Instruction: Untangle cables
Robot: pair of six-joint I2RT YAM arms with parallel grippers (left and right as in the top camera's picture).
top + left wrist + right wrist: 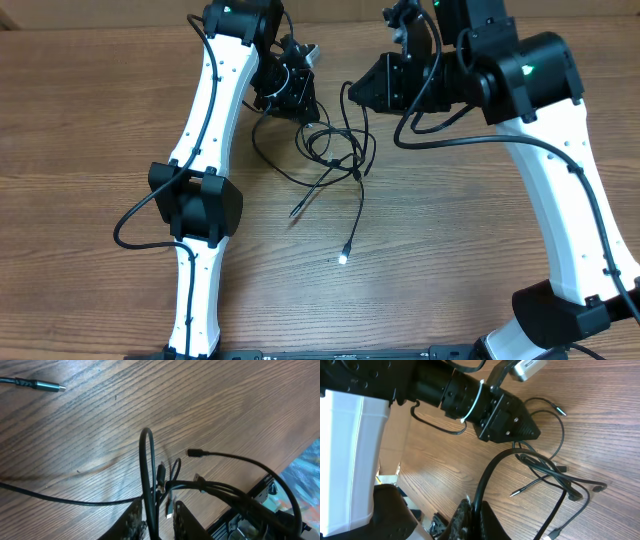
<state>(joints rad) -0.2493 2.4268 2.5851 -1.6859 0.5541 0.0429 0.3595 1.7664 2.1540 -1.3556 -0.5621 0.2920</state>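
Overhead, nearest the robot's base: a silver-tipped plug (345, 256) lies alone on the wood table (470, 260), with its cord running off toward 12 o'clock. A second plug (294, 211) lies further in, about 10 o'clock from the first.

Past those, the cables (335, 150) are a loose tangle of thin black loops mid-table, between the left arm (205, 120) and the right arm (570, 170). Both pincers sit at the far side of the tangle, close to it. The tangle lies about 5 o'clock from the left one and about 7 o'clock from the right one.

Left wrist view: at the left pincer (157, 506), a black strand comes up between the two fingers. It hugs the finger on the view's left side, and a gap shows on the other side. Can't tell if it is actually pinched or just sitting between the fingers. Just beyond the tips is a small cluster of cords and plug ends. A black plug (195, 452) sits at 1 o'clock, and far off at 10 o'clock is a metal-tipped plug (47, 386).

Right wrist view: the right pincer (474, 507) is closed tight on one strand of the cables. That strand arches out of the tips toward 1 o'clock and runs into the tangle. Beyond it, at 12 o'clock, is the left arm's black housing.
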